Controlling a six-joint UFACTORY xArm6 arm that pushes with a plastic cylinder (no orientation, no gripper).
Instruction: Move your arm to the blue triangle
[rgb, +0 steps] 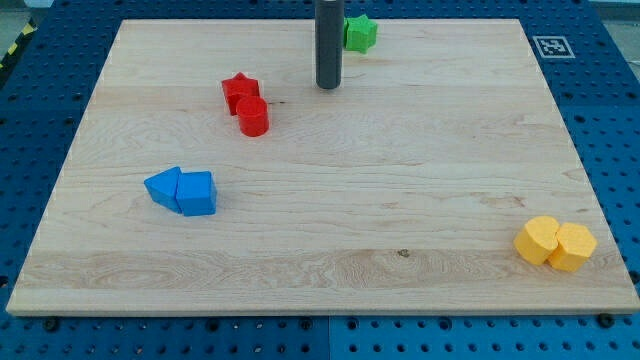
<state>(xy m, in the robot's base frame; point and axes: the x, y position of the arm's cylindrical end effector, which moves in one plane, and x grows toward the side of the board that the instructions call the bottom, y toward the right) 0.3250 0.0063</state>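
Two blue blocks sit together at the view's left on the wooden board (330, 240). The left one (162, 186) looks like the blue triangle, and the right one (197, 193) is a blockier blue piece touching it. My tip (329, 87) is near the view's top centre, far up and to the right of the blue blocks. It stands just left of and below a green block (360, 33) and to the right of a red star (240, 92) and a red cylinder (253, 117).
Two yellow blocks (555, 242) touch each other at the view's bottom right near the board's edge. A fiducial marker (551, 45) sits off the board at the top right. Blue perforated table surrounds the board.
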